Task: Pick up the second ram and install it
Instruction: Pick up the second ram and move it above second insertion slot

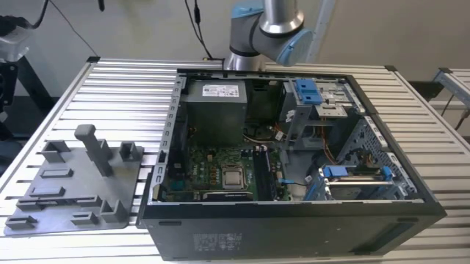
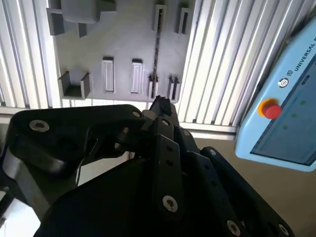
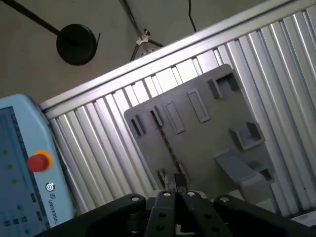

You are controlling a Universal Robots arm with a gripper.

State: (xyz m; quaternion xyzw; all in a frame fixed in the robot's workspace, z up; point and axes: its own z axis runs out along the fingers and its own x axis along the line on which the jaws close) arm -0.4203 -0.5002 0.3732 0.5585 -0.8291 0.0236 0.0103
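**Pick not yet made**

The second ram (image 2: 156, 54) stood on edge in the gray tray (image 1: 85, 190), which lay at approx. 9 o'clock from the PC case (image 1: 294, 231) in the exterior view. In the second wrist view the gripper (image 2: 160, 106) hung above the stick, in line w/ it. It was clenched, but empty. For a good pick, I judged: centre on the stick's length, clamp the flat faces, lift straight w/o tilt.

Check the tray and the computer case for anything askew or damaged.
Nothing stands out. The gray tray lies flat on the slatted table beside the open case, and the ram stick stands on edge in the tray beneath the gripper.
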